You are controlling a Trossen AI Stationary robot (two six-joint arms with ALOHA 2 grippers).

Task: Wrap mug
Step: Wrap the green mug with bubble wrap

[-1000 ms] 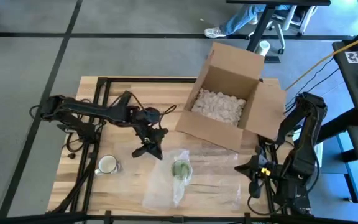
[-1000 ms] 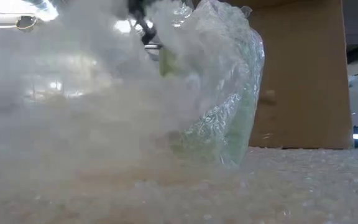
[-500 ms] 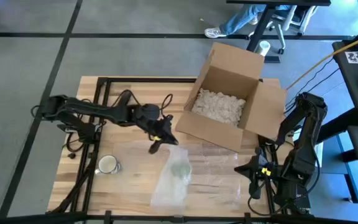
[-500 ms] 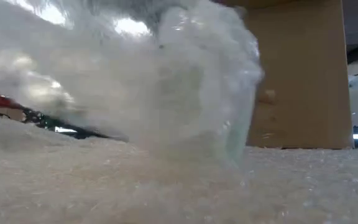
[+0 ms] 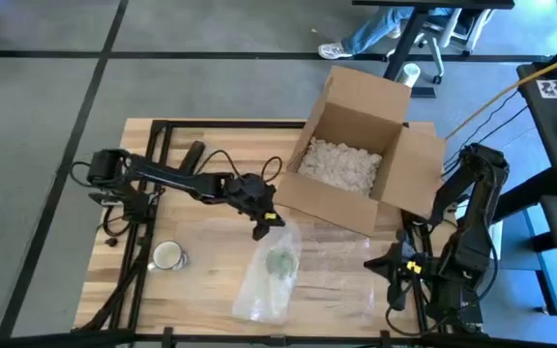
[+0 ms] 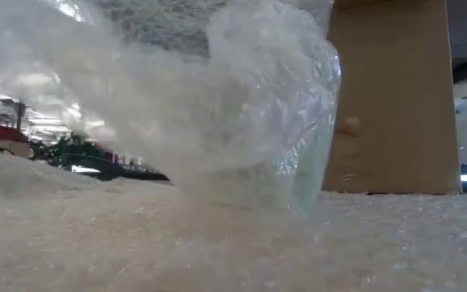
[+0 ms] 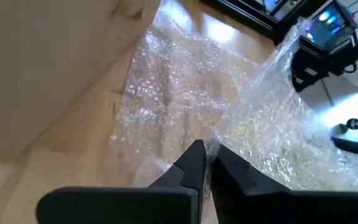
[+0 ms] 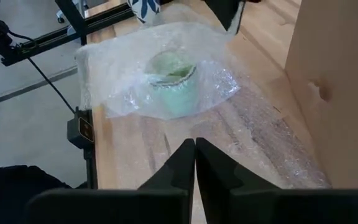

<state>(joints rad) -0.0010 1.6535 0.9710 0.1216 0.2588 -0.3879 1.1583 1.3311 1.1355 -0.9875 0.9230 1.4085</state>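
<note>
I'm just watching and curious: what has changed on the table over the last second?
The left gripper, shut on the bubble wrap, carried its edge from left of the green mug over it toward the cardboard box, covering the mug. The right gripper, box and white cup stayed put.

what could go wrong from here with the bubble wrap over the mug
The left claw pinches only an edge of the bubble wrap, so the sheet might slip free. The green mug is loosely draped; pulling may tip it. The open cardboard box stands close beside the left claw, so it could get bumped.
</note>
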